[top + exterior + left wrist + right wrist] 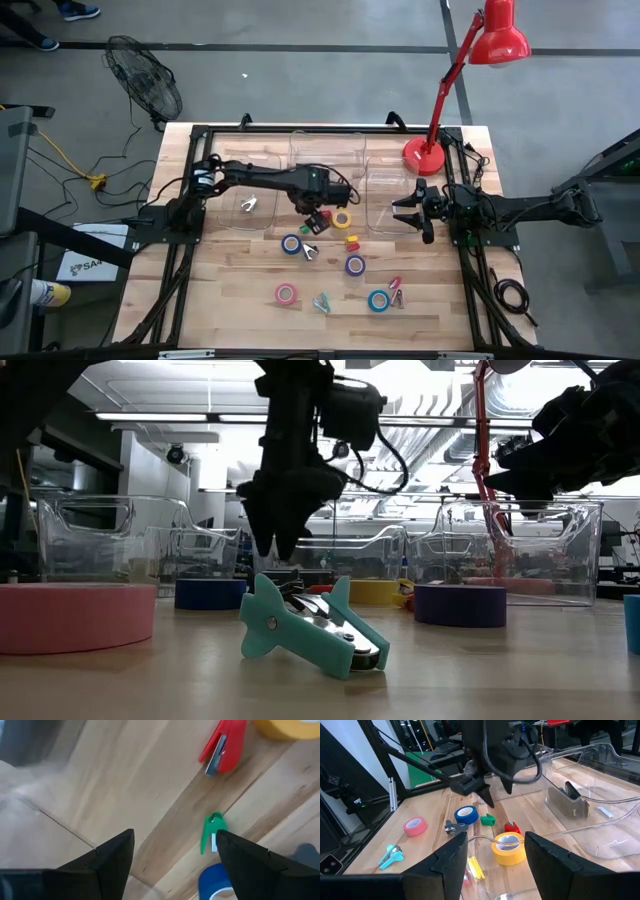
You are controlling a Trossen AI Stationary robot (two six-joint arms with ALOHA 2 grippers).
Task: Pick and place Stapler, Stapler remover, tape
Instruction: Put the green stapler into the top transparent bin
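The left hand (pixel 318 221) hangs released, fingers spread, over the middle of the wooden worktop (pixel 230 290). Right by its right fingertip in the left wrist view lies a small green plastic stapler, with the blue ring-shaped tape roll (pixel 220 882) just beside it and a red stapler farther ahead near the yellow tape roll (pixel 287 727). The green stapler's long axis runs roughly across the line between the fingertips, so the left arm is plainly nearer. The right hand (pixel 412 212) waits released by the clear plastic bins (pixel 330 160).
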